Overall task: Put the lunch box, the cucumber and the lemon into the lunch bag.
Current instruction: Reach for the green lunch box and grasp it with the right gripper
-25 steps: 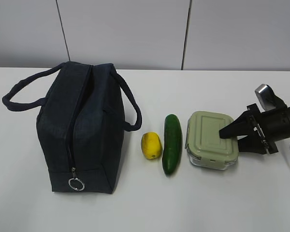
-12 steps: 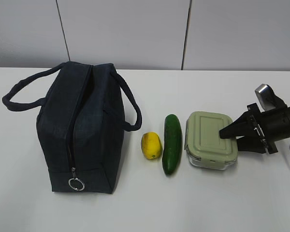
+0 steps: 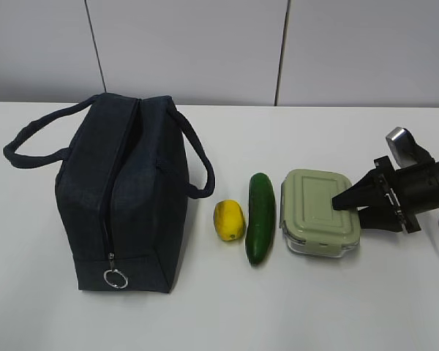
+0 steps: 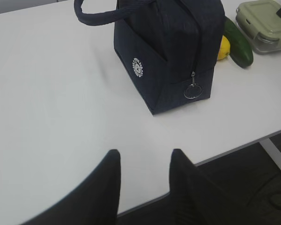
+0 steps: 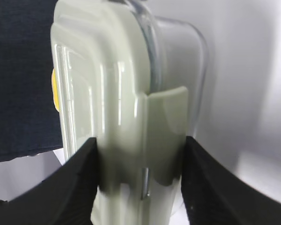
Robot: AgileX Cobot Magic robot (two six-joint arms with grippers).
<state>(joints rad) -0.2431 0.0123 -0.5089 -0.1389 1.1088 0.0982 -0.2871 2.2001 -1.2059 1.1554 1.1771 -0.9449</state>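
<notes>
The lunch box point(image 3: 314, 208), clear glass with a sage-green lid, sits on the table right of the cucumber point(image 3: 260, 217) and the lemon point(image 3: 229, 219). My right gripper point(image 3: 347, 208) holds the box's right end. In the right wrist view its fingers press either side of the box point(image 5: 122, 93), round the lid clip, so the gripper point(image 5: 140, 140) is shut on it. The navy lunch bag point(image 3: 121, 197) stands at the left with its top zipper closed. My left gripper point(image 4: 144, 152) is open and empty over the table's near edge, well short of the bag point(image 4: 168, 51).
The bag's two loop handles point(image 3: 29, 142) stick out to its sides, and its silver ring pull point(image 3: 115, 278) hangs at the near end. The table edge point(image 4: 234, 147) runs just beyond the left fingers. A grey panelled wall stands behind the table.
The lunch box has shifted very slightly in the right gripper's hold. The bag, lemon and cucumber have not moved.
</notes>
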